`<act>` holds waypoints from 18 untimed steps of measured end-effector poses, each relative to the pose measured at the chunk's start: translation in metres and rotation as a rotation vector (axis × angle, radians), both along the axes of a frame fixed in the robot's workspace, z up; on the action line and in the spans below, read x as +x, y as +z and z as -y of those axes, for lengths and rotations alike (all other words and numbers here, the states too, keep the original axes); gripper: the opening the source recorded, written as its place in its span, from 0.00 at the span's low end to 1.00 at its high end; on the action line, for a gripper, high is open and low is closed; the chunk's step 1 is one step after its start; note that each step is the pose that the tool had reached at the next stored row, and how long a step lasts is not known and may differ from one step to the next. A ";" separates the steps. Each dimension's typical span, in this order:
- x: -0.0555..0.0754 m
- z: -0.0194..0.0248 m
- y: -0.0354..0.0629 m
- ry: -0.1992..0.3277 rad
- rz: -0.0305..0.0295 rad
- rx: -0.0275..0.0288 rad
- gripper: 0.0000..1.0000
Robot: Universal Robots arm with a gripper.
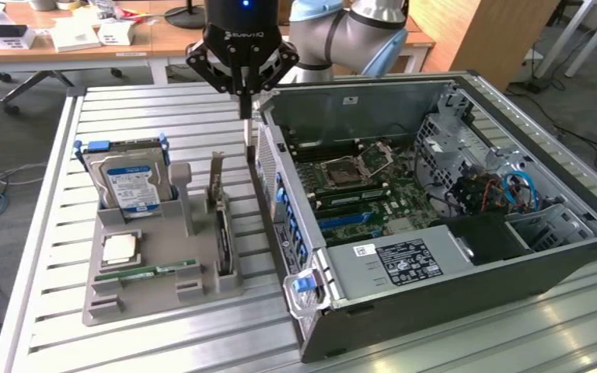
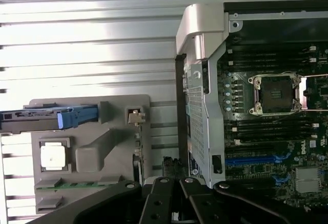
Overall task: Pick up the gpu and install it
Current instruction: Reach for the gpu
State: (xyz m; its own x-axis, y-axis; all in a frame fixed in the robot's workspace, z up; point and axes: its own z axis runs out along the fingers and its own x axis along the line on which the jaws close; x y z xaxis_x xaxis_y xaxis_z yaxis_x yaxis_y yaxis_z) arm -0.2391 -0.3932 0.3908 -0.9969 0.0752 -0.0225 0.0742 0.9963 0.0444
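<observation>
**Counter** [image 1: 153,109]: slatted metal. It carries an open computer case [image 1: 547,256] on the exterior view's right and a grey parts tray [image 1: 102,303] on its left.

**Tool** [image 1: 246,109]: it hangs above the narrow gap between the tray and the case wall. The fingers are drawn together to a point and clasp nothing.

**Hard drive** [image 1: 127,183]: stands upright in the tray, away from the work.

**The gpu** [image 1: 221,233]: stands on edge in the tray slot nearest the case, with its silver bracket at the far end. It is unheld, and the tool is near it but apart from it.

**Step in hand, as judged:** approach for the pick.
- The fingers need to part before descent.
- The tool should shift toward the tray until it is centred over the card's top edge.
- The fingers should straddle the card's thin side, not its length.
- The descent should be straight and stay clear of the case wall just beside the card.
- The grip should land on bare board, away from the bracket.

**Not verifiable:**
- The card's faces are seen edge-on.
- The tray slot hides its lower edge.
- The wrist view cuts off the tool's linkage.
- How firmly the card is seated cannot be told.
</observation>
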 end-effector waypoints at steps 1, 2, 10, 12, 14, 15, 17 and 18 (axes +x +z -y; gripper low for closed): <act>-0.002 -0.0001 -0.0001 0.000 0.0000 0.0000 0.11; -0.005 -0.0002 -0.0002 0.000 -0.0001 -0.0001 0.11; -0.023 -0.0005 -0.0005 0.000 -0.0014 -0.0020 0.11; -0.026 -0.0006 -0.0005 0.000 -0.0014 -0.0021 0.11; -0.026 -0.0006 -0.0005 0.000 -0.0014 -0.0021 0.11; -0.026 -0.0006 -0.0005 0.000 -0.0014 -0.0021 0.11; -0.026 -0.0005 -0.0005 0.000 -0.0015 -0.0021 0.11; -0.026 -0.0005 -0.0005 0.000 -0.0015 -0.0021 0.11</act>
State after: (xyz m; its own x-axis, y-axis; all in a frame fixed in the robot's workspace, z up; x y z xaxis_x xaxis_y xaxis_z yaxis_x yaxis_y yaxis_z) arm -0.2655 -0.3928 0.3903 -0.9969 0.0752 -0.0211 0.0742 0.9963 0.0422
